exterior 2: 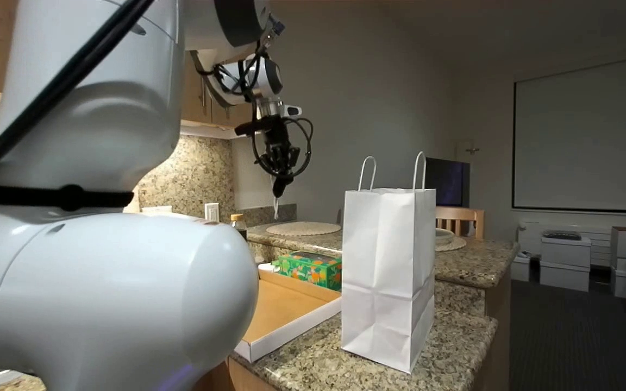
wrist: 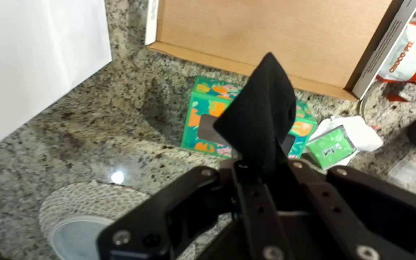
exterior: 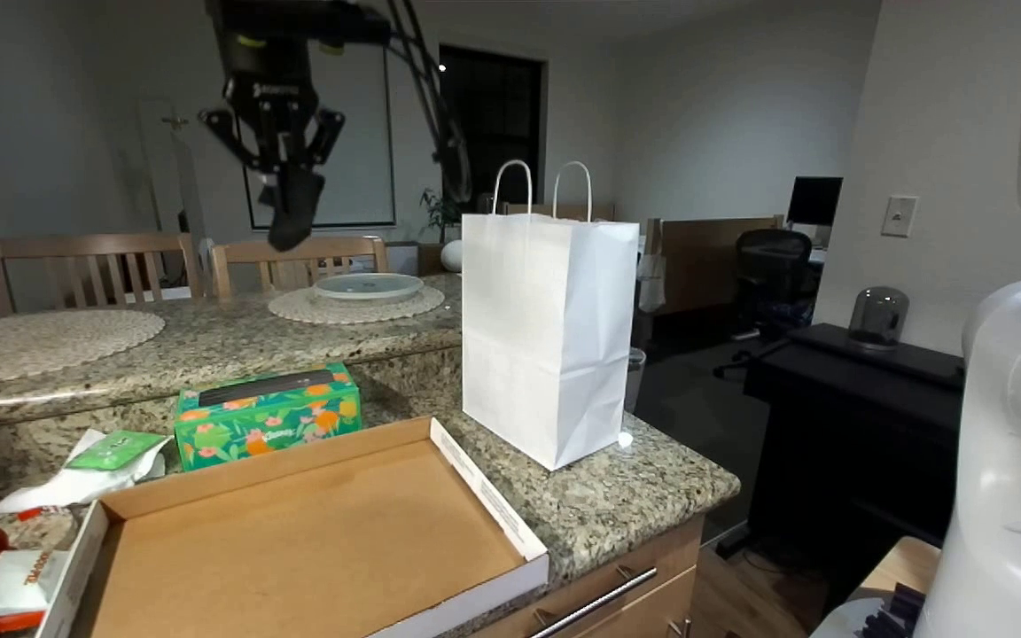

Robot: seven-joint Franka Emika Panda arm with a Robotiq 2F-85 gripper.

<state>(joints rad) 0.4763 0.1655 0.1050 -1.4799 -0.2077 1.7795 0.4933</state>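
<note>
The gripper [exterior: 287, 173] is drawn in narrow on what looks like a black cloth [wrist: 265, 112], pinching it at one end so that the rest hangs below in a folded point. The cloth is high above the table [exterior: 617, 514], well apart from it; in both exterior views it is left of the bag [exterior: 519, 337], and in the wrist view it hides the middle of the tissue box [exterior: 271, 425], which sits by the far edge of the tray [exterior: 298, 532]. Matt and seemingly soft, it should be light, hard to break and not slippery, with enough body in the fold to keep some shape. Gathered layers near one end seem the right place to hold; a single thin edge would probably sag or pull free.
</note>
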